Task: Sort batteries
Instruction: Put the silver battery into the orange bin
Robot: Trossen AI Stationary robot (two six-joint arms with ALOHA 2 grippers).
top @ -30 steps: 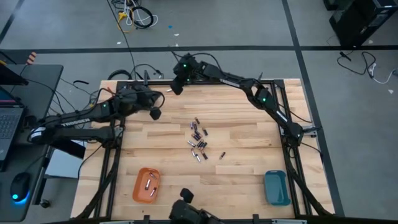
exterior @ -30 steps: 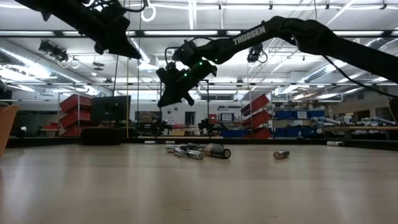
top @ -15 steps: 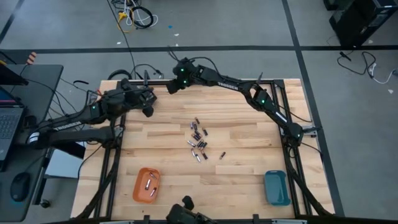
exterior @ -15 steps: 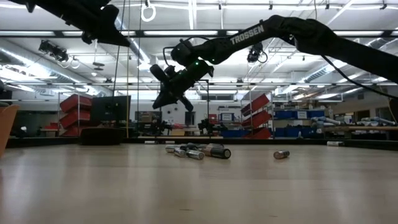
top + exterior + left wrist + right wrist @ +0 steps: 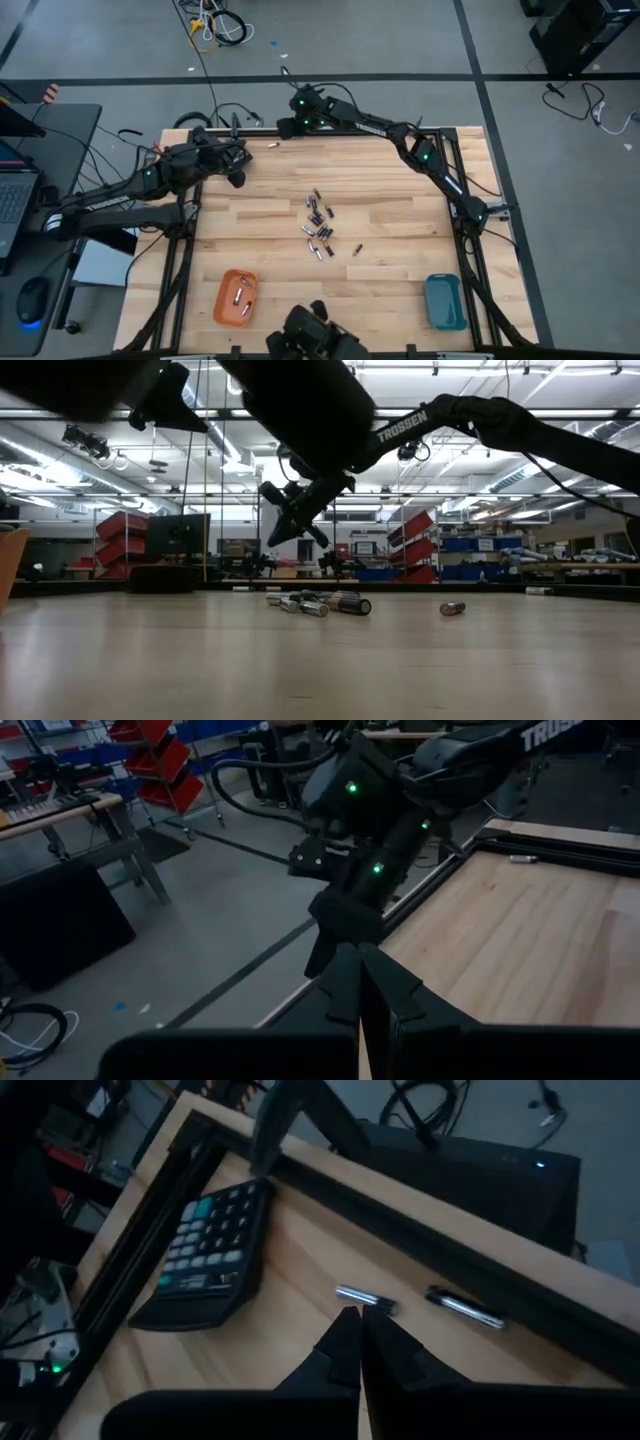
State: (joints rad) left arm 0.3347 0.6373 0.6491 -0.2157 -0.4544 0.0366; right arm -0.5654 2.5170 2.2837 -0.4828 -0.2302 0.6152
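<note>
Several batteries (image 5: 318,225) lie loose in a heap at mid-table, low and dark in the low view (image 5: 320,603). One more battery (image 5: 357,249) lies just to the right of the heap. Another battery (image 5: 275,145) lies alone on the wood by the far edge. My right gripper (image 5: 284,128) hangs above that spot, shut and holding nothing. In its wrist view the shut tips (image 5: 358,1320) point at this battery (image 5: 362,1296). My left gripper (image 5: 240,176) is shut with nothing in it and waits over the far left of the table.
An orange tray (image 5: 224,310) at the near left holds three batteries. A blue tray (image 5: 445,300) stands at the near right. A dark teal keypad block (image 5: 205,1250) lies by the far frame rail. A dark object (image 5: 315,340) at the near edge blocks part of the low view.
My right gripper has rolled about its own axis and moved a little toward the far edge. A lone battery now shows on the wood where the gripper stood before. My left gripper has drawn back toward the table's left edge and then kept still.
</note>
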